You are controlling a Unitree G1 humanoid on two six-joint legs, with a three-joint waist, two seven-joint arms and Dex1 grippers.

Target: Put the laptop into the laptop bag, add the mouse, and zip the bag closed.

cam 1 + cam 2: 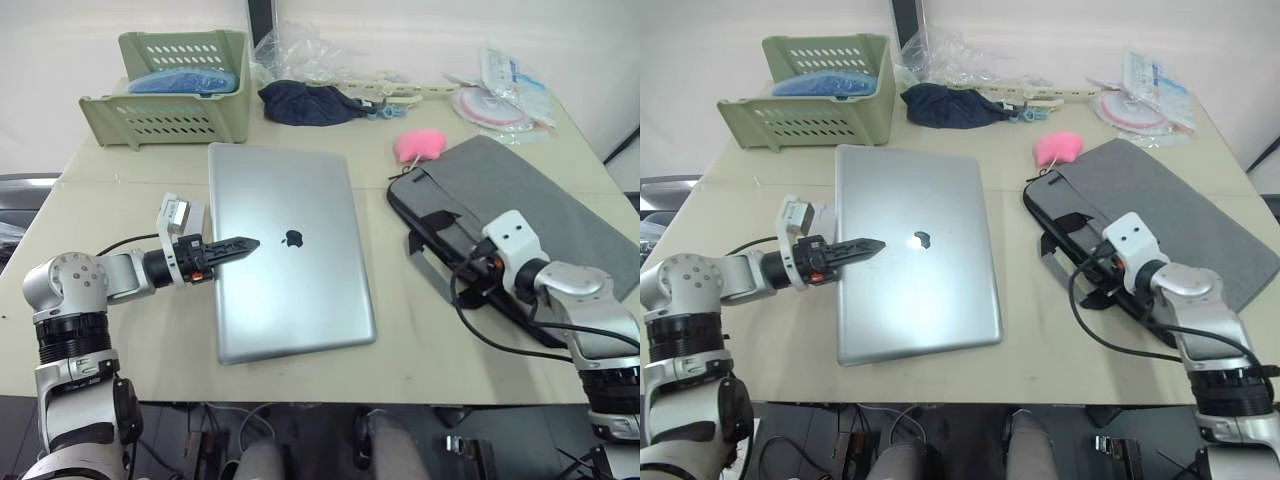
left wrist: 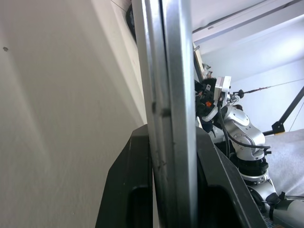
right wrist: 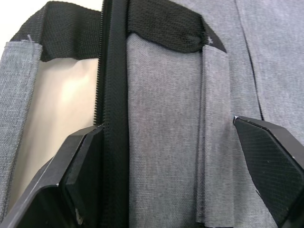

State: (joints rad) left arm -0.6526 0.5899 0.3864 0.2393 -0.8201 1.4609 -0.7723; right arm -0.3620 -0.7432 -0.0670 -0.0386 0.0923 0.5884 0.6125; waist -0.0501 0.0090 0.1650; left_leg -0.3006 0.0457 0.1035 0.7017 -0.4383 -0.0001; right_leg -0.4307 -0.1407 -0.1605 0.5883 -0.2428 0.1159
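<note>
The laptop (image 1: 285, 250) lay closed near the middle of the tabletop (image 1: 120, 210), its front edge close to the tabletop's near edge. The left claw (image 1: 240, 244) pinched its left edge, one finger over the lid and the other hidden underneath; the left wrist view showed both fingers pressed against the thin silver edge. The bag (image 1: 520, 215) lay toward the right edge. The right claw (image 3: 175, 156) was spread wide over the bag's grey fabric and black zipper (image 3: 114, 95), touching its near edge; from the head views the wrist hid its fingers. A pink blob (image 1: 418, 145) sat just beside the bag's far corner. I could not make out the mouse.
</note>
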